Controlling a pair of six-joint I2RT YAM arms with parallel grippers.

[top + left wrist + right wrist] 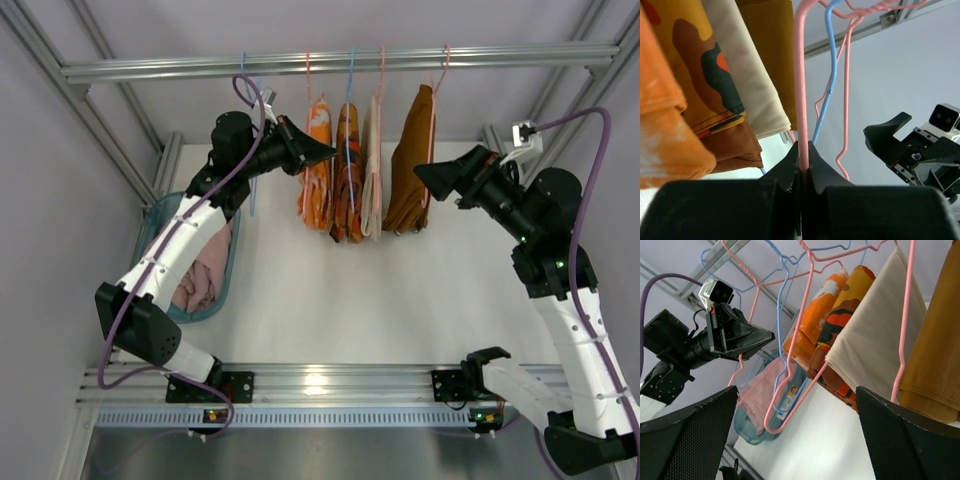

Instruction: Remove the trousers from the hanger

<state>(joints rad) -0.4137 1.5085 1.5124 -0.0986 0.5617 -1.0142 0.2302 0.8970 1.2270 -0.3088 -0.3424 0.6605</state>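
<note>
The bright orange trousers (pixel 317 170) with white patches hang on a pink hanger (pixel 308 75) at the left of the row; they also show in the left wrist view (pixel 660 125) and the right wrist view (pixel 817 310). The pale pink trousers (pixel 203 275) lie in the teal basket (pixel 150 225), also in the right wrist view (pixel 757 400). My left gripper (pixel 326 152) is shut on a pink hanger wire (pixel 802 90) in front of the orange trousers, with its jaws (pixel 803 150) pinching the wire. My right gripper (pixel 424 172) is open and empty (pixel 797 435) beside the brown garment.
On the rail (pixel 340 62) also hang an orange patterned garment (pixel 347 175), a cream garment (pixel 372 185) and a dark brown garment (pixel 410 165). An empty blue hanger hangs at the left end of the row. Metal frame posts stand at both sides.
</note>
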